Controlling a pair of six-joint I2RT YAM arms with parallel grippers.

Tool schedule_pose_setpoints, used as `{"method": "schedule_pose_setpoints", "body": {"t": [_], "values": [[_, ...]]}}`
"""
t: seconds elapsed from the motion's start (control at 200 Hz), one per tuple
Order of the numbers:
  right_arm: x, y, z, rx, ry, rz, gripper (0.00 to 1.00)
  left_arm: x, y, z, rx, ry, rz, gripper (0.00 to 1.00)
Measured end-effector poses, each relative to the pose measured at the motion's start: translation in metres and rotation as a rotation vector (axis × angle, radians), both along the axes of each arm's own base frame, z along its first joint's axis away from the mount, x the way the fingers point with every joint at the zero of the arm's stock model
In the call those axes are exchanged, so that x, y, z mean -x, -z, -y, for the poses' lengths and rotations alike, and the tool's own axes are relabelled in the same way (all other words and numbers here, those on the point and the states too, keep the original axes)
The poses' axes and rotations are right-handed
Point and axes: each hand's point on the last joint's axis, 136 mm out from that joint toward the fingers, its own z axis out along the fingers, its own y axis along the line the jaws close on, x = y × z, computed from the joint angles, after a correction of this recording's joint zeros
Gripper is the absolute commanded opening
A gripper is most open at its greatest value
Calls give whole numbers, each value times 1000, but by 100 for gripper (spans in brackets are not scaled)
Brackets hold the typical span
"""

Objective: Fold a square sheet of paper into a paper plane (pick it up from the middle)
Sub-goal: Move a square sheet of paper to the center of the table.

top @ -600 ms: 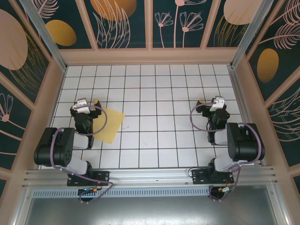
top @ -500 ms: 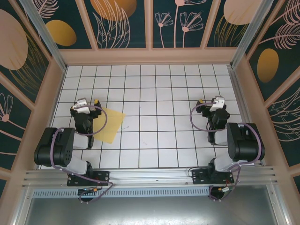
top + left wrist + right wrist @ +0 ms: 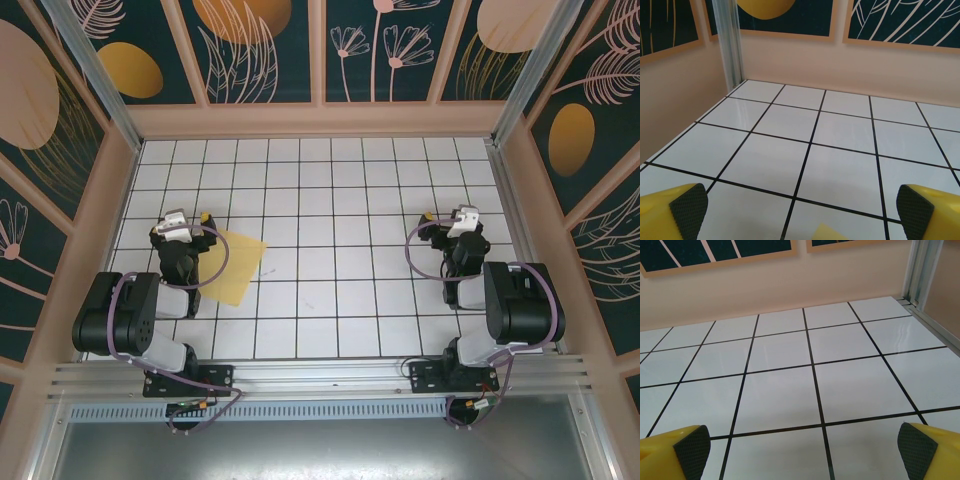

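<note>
Both pairs of jaws stand wide apart with nothing between them. The left gripper (image 3: 800, 205) hangs low by the far-left corner of the square sheet of paper (image 3: 236, 266), apparently poised to reach for its middle, while the right gripper (image 3: 800, 446) waits over bare tiles toward the right edge of the worktop (image 3: 330, 200). The sheet lies flat and unfolded (turned slightly askew to the grid) near the worktop's left edge, its left side hidden beneath the left arm, so folding has not begun. Against the earlier top views nothing has shifted, neither arms nor paper.
</note>
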Motion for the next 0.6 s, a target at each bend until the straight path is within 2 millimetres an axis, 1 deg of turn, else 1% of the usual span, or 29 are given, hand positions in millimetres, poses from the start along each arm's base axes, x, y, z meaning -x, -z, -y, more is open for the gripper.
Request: {"method": "schedule_pose_setpoints", "body": {"t": [0.385,0.475,0.545,0.6], "values": [[0,0,0,0,0,0,99,0,0,0,0,0,0,99],[1,0,0,0,0,-8,99,0,0,-4,2,-24,-11,99],[1,-5,1,0,5,-25,99,-2,-7,-9,10,-57,-22,99],[-5,-21,4,1,25,-15,99,-6,-24,-14,21,-88,-2,99]]}}
